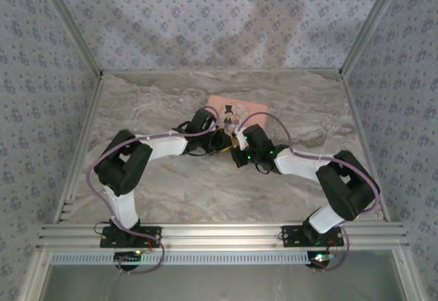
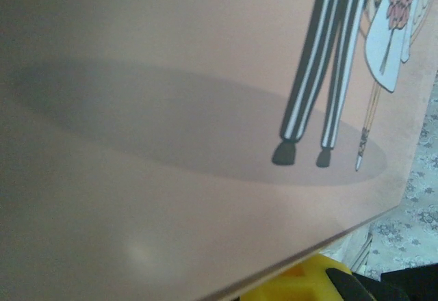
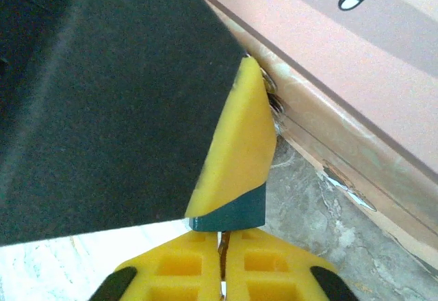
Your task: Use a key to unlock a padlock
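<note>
Yellow-padded left pincer [image 1: 220,139] bears on the padlock [image 3: 231,213] beside the pink tin [image 3: 356,61]; its grip cannot be told. Right pincer [image 3: 222,273], clenched on the key [image 3: 221,245], meets the lock's near end. Recommend: keep shaft straight, twist gently.

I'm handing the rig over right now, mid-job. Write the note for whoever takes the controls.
Left hand: at the near edge of the pink tin. One finger lies on the padlock; whether it grips it cannot be read.
Right hand: shut on a thin piece that runs up to the padlock, likely the key.
Done: lock and key are together.
Left: turn the key and free the shackle. Whether the lock is already open cannot be seen.
</note>
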